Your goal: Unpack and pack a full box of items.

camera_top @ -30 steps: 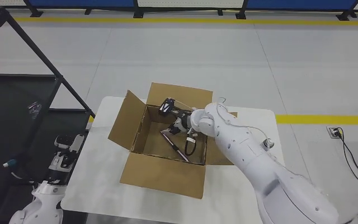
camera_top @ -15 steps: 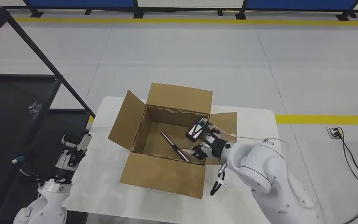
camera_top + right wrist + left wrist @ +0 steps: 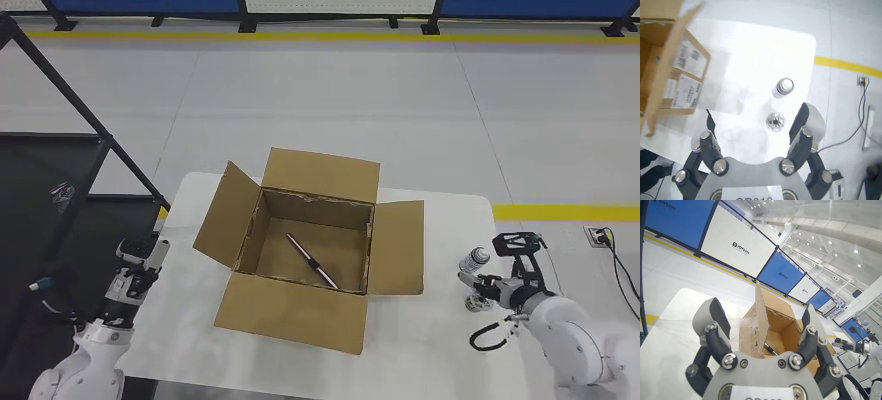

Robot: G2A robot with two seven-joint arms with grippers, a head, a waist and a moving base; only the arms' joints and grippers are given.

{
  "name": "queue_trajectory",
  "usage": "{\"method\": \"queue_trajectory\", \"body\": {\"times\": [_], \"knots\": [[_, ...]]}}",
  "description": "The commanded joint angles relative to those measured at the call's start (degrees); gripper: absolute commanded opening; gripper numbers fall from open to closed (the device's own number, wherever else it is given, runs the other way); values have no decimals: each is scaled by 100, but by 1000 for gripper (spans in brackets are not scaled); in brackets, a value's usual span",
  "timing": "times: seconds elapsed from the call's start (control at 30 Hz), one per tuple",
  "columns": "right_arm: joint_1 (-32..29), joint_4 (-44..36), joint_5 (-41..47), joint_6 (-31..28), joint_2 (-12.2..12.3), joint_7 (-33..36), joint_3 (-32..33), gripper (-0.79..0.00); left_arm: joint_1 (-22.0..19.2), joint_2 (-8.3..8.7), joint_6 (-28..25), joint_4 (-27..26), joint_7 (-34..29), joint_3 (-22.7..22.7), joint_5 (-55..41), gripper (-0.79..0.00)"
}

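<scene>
the open cardboard box (image 3: 290, 310) has a thin dark rod (image 3: 313, 261) lying on its floor. past the box's right flap, the right gripper (image 3: 756, 111) hangs released and empty above a small bottle (image 3: 783, 90) and a silver round piece (image 3: 775, 121). the left gripper (image 3: 762, 306), also released, sits off the box's left flap.

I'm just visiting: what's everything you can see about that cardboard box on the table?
The cardboard box is plain brown corrugated board, standing upright on the white table with its top open and all four flaps folded outward. White printed labels sit on one outer face, and scraps of clear tape cling to a flap edge. Inside, a slim dark rod lies slanted on its floor. Only the table and the rod touch it.
</scene>
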Motion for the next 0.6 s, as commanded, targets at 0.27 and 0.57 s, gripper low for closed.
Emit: {"method": "queue_trajectory", "body": {"times": [0.27, 0.57], "knots": [[873, 2318, 491, -314, 83, 467, -97, 0, -37, 3, 33, 1, -43, 58, 114, 0], [1385, 3198, 441, -273, 134, 549, -375, -785, -6, 2, 89, -8, -6, 48, 164, 0]]}}
